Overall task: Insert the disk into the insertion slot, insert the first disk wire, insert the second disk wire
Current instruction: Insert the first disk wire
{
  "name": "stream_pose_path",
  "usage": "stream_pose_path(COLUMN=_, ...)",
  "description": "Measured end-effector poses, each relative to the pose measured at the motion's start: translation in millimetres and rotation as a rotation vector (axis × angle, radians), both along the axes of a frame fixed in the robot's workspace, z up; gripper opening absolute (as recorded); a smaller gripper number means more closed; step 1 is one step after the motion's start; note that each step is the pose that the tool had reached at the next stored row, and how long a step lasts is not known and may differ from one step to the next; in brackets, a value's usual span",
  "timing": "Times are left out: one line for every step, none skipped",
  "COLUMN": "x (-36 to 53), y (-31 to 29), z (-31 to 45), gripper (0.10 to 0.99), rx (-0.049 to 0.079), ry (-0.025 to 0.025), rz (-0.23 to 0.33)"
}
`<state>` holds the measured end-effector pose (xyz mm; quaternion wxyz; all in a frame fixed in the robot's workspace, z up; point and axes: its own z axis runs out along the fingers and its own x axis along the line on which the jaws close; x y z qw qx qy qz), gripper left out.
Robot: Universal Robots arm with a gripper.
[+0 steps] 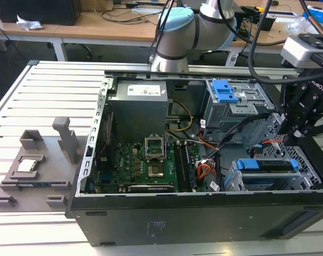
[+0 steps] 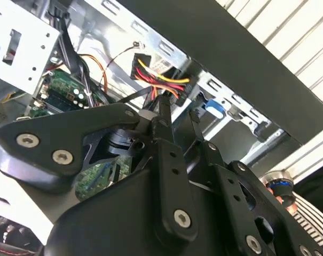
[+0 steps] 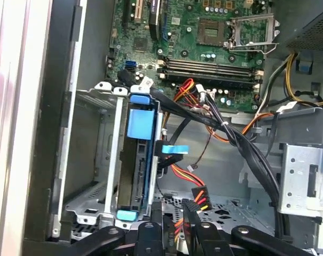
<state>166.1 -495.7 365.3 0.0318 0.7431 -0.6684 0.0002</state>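
Computer case (image 1: 204,224): black, side open, on slatted tabletop (image 1: 44,101).
Drive cage (image 1: 310,184): grey, perforated, in case's near corner on the exterior view's right.
Disk (image 1: 265,165): blue-framed, seated in Drive cage.
Claw (image 3: 174,218): part open near Plug, near Disk's end.
Plug (image 3: 192,210): black, with red, yellow and orange wires.

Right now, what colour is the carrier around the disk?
Bright blue. The carrier on the disk shows best in the first wrist view.

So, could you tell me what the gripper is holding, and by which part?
Apparently nothing yet; the jaws are part open near the black plastic connector with red and yellow wires.
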Motion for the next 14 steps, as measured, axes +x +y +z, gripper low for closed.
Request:
stream_pose_path(x=0.7, y=0.7, z=-0.6, gripper=0.302, rx=-0.001, ry=0.0000, rz=0.001)
stream_pose_path(x=2.3, y=1.4, z=-1.9, gripper=0.302, rx=-0.003, ry=0.0000, rz=0.004)
stream_pose_path(x=4.8, y=1.9, z=-4.0, gripper=0.302, rx=-0.007, ry=0.0000, rz=0.008)
stream_pose_path(x=6.3, y=2.1, z=-5.0, gripper=0.302, rx=-0.009, ry=0.0000, rz=0.011)
stream_pose_path(x=7.5, y=2.3, z=-5.7, gripper=0.302, rx=-0.011, ry=0.0000, rz=0.013)
stream_pose_path(x=10.4, y=2.4, z=-6.9, gripper=0.302, rx=-0.015, ry=-0.0001, rz=0.019)
stream_pose_path(x=12.4, y=2.6, z=-8.2, gripper=0.302, rx=-0.018, ry=0.0000, rz=0.024)
stream_pose_path(x=13.4, y=2.7, z=-9.0, gripper=0.302, rx=-0.020, ry=0.0000, rz=0.027)
stream_pose_path(x=14.1, y=2.7, z=-9.7, gripper=0.302, rx=-0.021, ry=0.0000, rz=0.028)
stream_pose_path(x=14.9, y=2.7, z=-10.2, gripper=0.302, rx=-0.026, ry=0.0000, rz=0.030)
stream_pose_path(x=15.3, y=2.7, z=-10.6, gripper=0.302, rx=-0.033, ry=0.0001, rz=0.031)
stream_pose_path(x=15.3, y=2.6, z=-10.7, gripper=0.302, rx=-0.037, ry=0.0002, rz=0.031)
stream_pose_path(x=15.4, y=2.6, z=-10.7, gripper=0.302, rx=-0.037, ry=0.0002, rz=0.031)
stream_pose_path(x=15.4, y=2.7, z=-10.6, gripper=0.302, rx=-0.037, ry=0.0002, rz=0.031)
